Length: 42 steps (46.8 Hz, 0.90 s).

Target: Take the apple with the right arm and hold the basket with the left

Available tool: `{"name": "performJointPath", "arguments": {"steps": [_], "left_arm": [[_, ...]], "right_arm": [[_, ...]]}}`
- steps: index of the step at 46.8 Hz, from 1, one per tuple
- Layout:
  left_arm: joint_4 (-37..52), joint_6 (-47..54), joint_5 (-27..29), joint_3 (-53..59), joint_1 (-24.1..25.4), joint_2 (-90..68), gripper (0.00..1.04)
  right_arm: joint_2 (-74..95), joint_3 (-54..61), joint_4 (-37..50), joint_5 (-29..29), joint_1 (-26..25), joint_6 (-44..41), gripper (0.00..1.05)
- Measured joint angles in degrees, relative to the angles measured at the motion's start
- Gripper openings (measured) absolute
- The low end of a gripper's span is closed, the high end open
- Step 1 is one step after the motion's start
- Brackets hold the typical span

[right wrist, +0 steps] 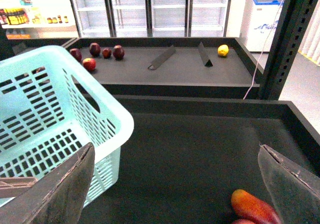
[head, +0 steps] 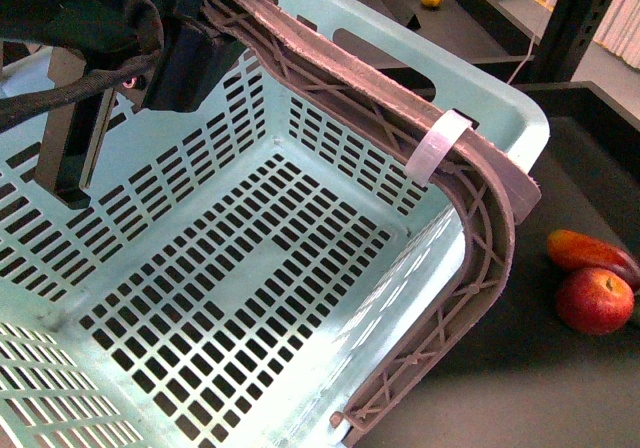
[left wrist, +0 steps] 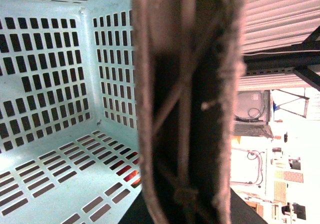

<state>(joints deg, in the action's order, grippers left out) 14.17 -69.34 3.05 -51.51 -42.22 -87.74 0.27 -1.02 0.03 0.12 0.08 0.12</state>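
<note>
The apple [head: 595, 301] lies on the dark shelf [head: 520, 388] to the right of the basket [head: 250, 268], just beside an elongated red-orange fruit [head: 590, 251]. I see my right gripper [right wrist: 175, 184] spread wide, empty, above that shelf. My left gripper [head: 130, 88] is closed on the basket's handle [head: 400, 108].

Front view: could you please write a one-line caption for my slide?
Left gripper holds the handle of the turquoise basket; the apple lies outside beside an elongated fruit.

Glass-door fridges [right wrist: 170, 9] line the bright back wall, left of a black perforated post [right wrist: 285, 44]; a white chest freezer [right wrist: 257, 19] stands just behind that post.
</note>
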Motion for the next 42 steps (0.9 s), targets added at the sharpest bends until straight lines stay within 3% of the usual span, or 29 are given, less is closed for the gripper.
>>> {"name": "performJointPath", "arguments": {"steps": [28, 32, 35, 38, 42], "left_arm": [[0.9, 3.1, -1.3, -0.7, -0.3, -1.3, 0.06], [0.9, 3.1, -1.3, -0.7, -0.3, -1.3, 0.06], [0.9, 3.1, -1.4, -0.8, -0.3, -1.3, 0.06], [0.9, 3.1, -1.5, -0.8, -0.3, -1.3, 0.06], [0.9, 3.2, -1.4, -0.8, -0.3, -1.3, 0.06]], "right_arm": [[0.0, 0.0, 0.0, 0.0, 0.0, 0.0, 0.96], [8.1, -5.8, -14.2, 9.7, 2.8, 9.8, 0.96], [16.7, -9.6, -22.6, 12.1, 2.8, 20.3, 0.96], [22.1, -9.9, -22.3, 11.6, 2.0, 25.2, 0.96], [31.7, -10.1, -14.3, 6.6, -2.3, 26.9, 0.96]]}}
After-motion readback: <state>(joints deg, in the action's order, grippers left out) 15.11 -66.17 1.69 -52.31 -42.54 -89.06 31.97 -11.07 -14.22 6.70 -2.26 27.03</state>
